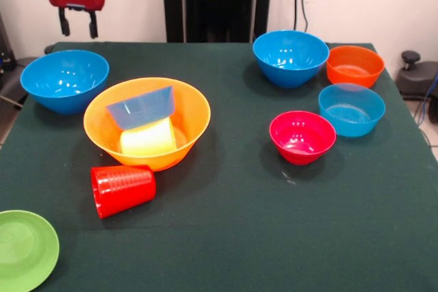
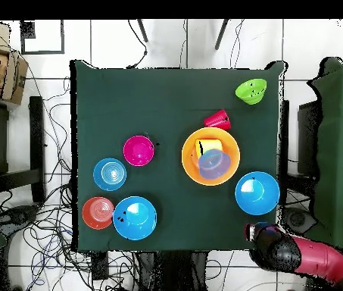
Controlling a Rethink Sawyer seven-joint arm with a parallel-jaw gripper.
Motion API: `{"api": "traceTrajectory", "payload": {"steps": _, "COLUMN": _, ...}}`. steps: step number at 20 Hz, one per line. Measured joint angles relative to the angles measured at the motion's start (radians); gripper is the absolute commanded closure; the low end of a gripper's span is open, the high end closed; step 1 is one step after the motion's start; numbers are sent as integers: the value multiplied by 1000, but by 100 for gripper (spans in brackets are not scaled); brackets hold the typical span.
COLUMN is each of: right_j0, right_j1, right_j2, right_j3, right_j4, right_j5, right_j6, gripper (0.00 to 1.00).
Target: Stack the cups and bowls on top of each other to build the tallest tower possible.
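**Front view: light, slippery plastic, best taken by the rim**

We see the table (image 1: 226, 237) with its dark green cloth, and on it all the pieces are thin glossy plastic, so we judge them light, stiff and rather slippery between the fingers.

The biggest piece is the yellow-orange bowl (image 1: 190, 117), the base of the tower. Inside it a pale blue bowl (image 1: 142, 107) leans tilted, and the yellow cup (image 1: 148, 139) lies on its side under it. We think both pieces sit loosely and can slide on the smooth wall.

Next come two deep blue bowls, one near the far left (image 1: 65, 80) and one near the far right (image 1: 290, 57). Their walls are wide, so we would take them on the rim, one finger inside and one outside.

The smaller bowls are the second pale blue one (image 1: 352, 109), the orange one (image 1: 354, 65), the pink-red one (image 1: 302, 136) and the green one (image 1: 24, 247) at the near left edge.

The red cup (image 1: 123, 189) lies on its side, touching the big bowl. Its fine ribbing probably gives better grip across the body.

The gripper (image 1: 77, 27) hangs above the far left corner, its fingers apart and holding nothing.
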Motion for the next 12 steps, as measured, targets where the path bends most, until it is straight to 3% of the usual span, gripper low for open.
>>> {"api": "traceTrajectory", "payload": {"steps": 7, "right_j0": 0, "right_j1": 0, "right_j2": 42, "right_j3": -49, "right_j4": -9, "right_j5": 76, "right_j6": -2, "gripper": 0}}
{"api": "traceTrajectory", "payload": {"steps": 12, "right_j0": -1, "right_j1": 19, "right_j2": 89, "right_j3": -111, "right_j4": -55, "right_j5": 159, "right_j6": -37, "gripper": 0}}
